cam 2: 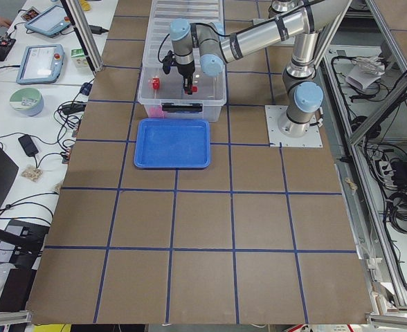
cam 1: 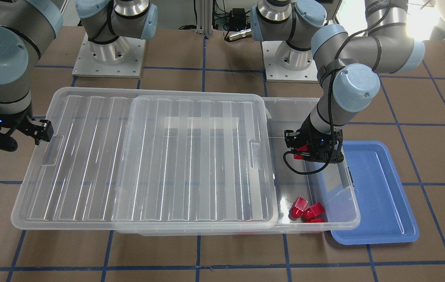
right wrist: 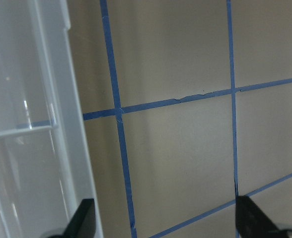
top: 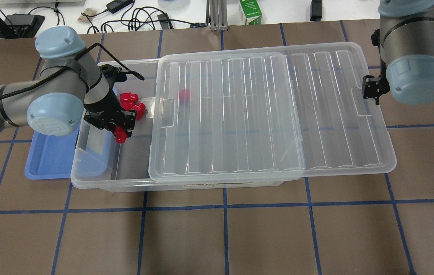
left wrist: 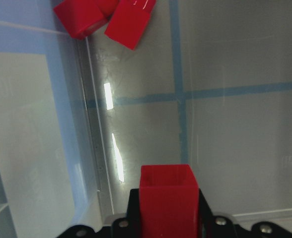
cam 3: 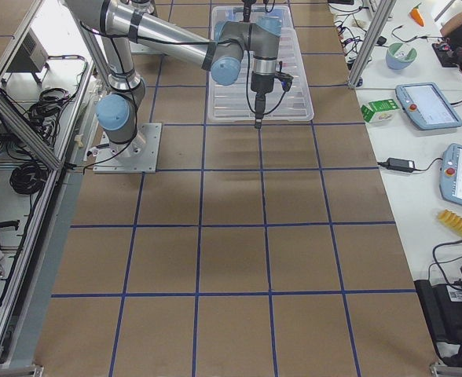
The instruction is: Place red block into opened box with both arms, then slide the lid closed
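My left fingers [left wrist: 134, 210] squeeze the red block [left wrist: 168, 198] right above the box's [top: 125, 185] open end. My right fingers [right wrist: 84, 218] are spread wide. From overhead, the lid's [top: 262, 114] end sits at their 9 o'clock.

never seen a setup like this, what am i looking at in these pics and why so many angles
Two robot arms stand at a brown table taped into squares. Four pictures come from fixed cameras: one facing the robot, one behind it looking down, and one at each end of the table. The last two come from cameras on the robot's wrists.

On the table lies a clear box with its lid slid partly aside, and a blue tray sits at the open end. The left tool grips a red block over the opening. Other red pieces lie on the box floor. The right tool is open, beside the lid's far end.
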Available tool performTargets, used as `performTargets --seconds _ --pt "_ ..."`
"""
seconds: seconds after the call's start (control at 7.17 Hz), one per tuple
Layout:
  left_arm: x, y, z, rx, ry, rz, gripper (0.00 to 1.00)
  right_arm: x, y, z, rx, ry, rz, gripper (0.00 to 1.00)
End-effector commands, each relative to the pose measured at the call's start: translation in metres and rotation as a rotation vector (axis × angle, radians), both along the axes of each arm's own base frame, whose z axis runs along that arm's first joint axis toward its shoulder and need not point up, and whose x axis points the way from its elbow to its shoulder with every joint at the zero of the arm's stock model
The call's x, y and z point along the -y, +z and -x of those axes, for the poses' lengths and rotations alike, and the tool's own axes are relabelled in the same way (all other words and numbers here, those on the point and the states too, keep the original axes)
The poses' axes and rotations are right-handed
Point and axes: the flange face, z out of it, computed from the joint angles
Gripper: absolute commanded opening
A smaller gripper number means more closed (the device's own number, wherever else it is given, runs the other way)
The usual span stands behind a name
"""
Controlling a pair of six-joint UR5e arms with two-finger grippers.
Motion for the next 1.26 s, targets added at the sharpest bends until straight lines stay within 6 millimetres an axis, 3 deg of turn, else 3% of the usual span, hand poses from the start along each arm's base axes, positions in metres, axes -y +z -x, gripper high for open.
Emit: performTargets --seconds 0.0,0.42,0.56,0.84,0.98,1.12 --pt "-0.015 -0.029 0.0 0.001 0.042 -0.027 0.0 -0.004 0.033 -0.006 0.023 0.017 0.066 1.0" --pt "-0.016 -0.04 0.001 -0.002 0.036 -0.055 0.0 -0.043 0.101 -0.063 0.396 0.096 0.191 1.0" --pt "-0.012 -0.044 0.0 -0.001 0.036 -0.046 0.0 -0.048 0.116 -0.07 0.466 0.083 0.162 1.0" --pt "-0.019 -0.068 0.001 0.0 0.042 -0.064 0.05 -0.045 0.129 -0.071 0.478 0.073 0.107 1.0" --pt "-0.013 -0.074 -0.001 0.001 0.033 -0.034 0.11 -0.032 0.133 -0.07 0.477 0.081 0.112 1.0" --pt "-0.012 -0.082 -0.001 0.001 0.032 -0.046 0.39 -0.022 0.14 -0.068 0.474 0.079 0.121 1.0"
